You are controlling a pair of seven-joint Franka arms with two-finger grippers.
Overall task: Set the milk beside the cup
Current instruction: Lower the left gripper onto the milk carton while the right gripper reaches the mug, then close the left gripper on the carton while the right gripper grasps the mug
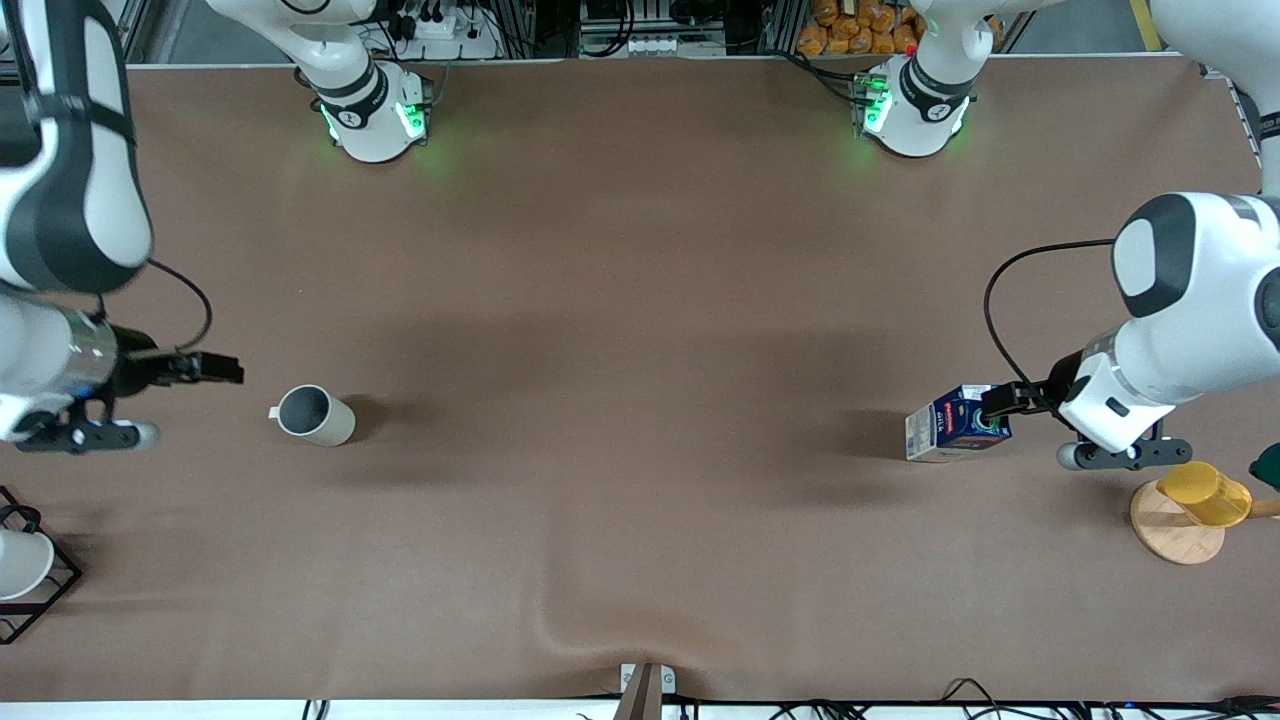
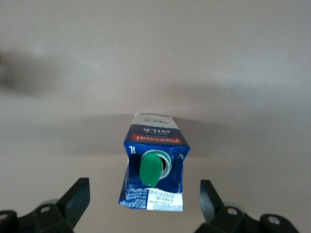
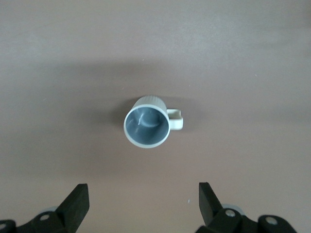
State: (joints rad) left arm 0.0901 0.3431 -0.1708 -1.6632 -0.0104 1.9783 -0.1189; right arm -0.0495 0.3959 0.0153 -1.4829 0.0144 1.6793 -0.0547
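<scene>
The milk (image 1: pixel 955 423), a dark blue gable-top carton with white sides and a green cap, stands on the brown table toward the left arm's end. It also shows in the left wrist view (image 2: pixel 154 167). My left gripper (image 1: pixel 1001 400) (image 2: pixel 143 189) is open over the carton's top, with a finger on either side and not touching it. The cup (image 1: pixel 315 415), a pale grey mug with a small handle, stands toward the right arm's end and shows in the right wrist view (image 3: pixel 147 127). My right gripper (image 1: pixel 224 368) (image 3: pixel 142 191) is open and empty beside the cup, apart from it.
A yellow cup (image 1: pixel 1205 493) lies on a round wooden stand (image 1: pixel 1170 535) near the left arm. A white cup (image 1: pixel 18 563) sits in a black wire rack (image 1: pixel 55 590) at the right arm's end. The table top is smooth near the front edge.
</scene>
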